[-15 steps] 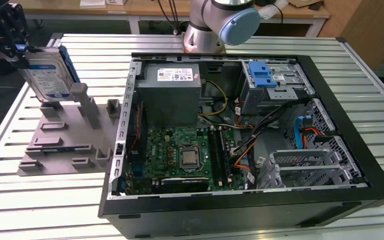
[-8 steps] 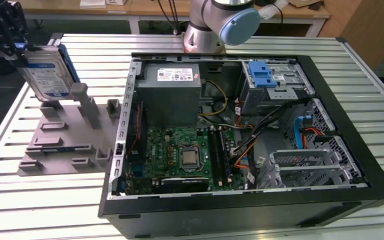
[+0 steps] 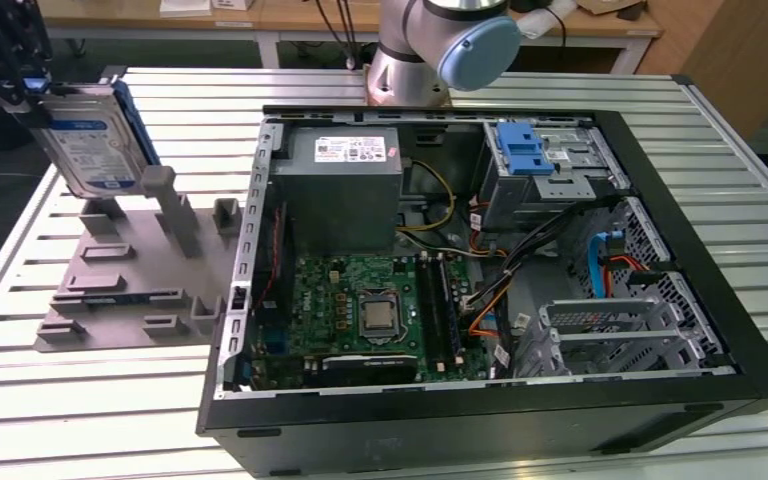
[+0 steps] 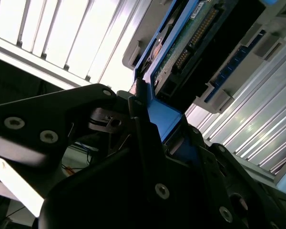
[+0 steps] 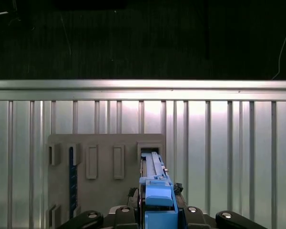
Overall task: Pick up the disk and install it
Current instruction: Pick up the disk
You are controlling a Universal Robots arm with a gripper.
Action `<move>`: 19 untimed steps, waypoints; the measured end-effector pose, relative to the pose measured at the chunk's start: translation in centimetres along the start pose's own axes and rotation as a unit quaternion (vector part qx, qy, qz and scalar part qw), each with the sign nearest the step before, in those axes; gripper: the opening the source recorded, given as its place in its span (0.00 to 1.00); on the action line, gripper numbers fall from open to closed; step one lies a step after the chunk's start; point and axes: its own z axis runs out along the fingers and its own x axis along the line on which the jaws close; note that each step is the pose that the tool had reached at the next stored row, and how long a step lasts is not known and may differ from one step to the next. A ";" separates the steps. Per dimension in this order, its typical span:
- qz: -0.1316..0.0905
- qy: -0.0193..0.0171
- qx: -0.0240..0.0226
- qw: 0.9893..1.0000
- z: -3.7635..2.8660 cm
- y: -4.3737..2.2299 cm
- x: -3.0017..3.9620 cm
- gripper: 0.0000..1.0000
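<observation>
slatted metal table [image 3: 91,400], disk [image 3: 91,145] gripped in hand [image 3: 33,88], over fixture [image 3: 131,275]

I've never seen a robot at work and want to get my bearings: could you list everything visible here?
disk: one, silver with a white-and-blue label and blue frame, held upright over the fixture block.
fixture block: one, grey, slotted, on the table at the exterior view's left.
computer case: one, black, open, lying on the table.
circuit board: one, green, inside the case.
power supply box: one, grey, inside the case.
bracket: one, blue, in the case's far corner.
table: one, silvery slats.
robot arm: one, silver with a pale blue cap, behind the case.
fingers: black, clamped on the disk's blue frame.
</observation>
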 end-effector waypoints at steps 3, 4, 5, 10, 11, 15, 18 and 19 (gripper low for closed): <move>0.000 0.000 0.000 1.000 -0.25 0.00 0.00 0.36; 0.000 0.000 0.000 1.000 -0.32 0.00 -0.01 0.36; 0.000 0.000 0.000 1.000 -0.39 0.00 -0.02 0.36; 0.000 0.000 0.000 1.000 -0.75 0.00 -0.03 0.36; 0.000 0.000 0.000 1.000 -0.81 0.00 -0.03 0.36; 0.000 0.000 0.000 1.000 -1.04 0.00 -0.03 0.36; 0.000 0.000 0.000 1.000 -1.24 0.00 -0.03 0.36; 0.000 0.000 0.000 1.000 -1.31 0.00 -0.03 0.36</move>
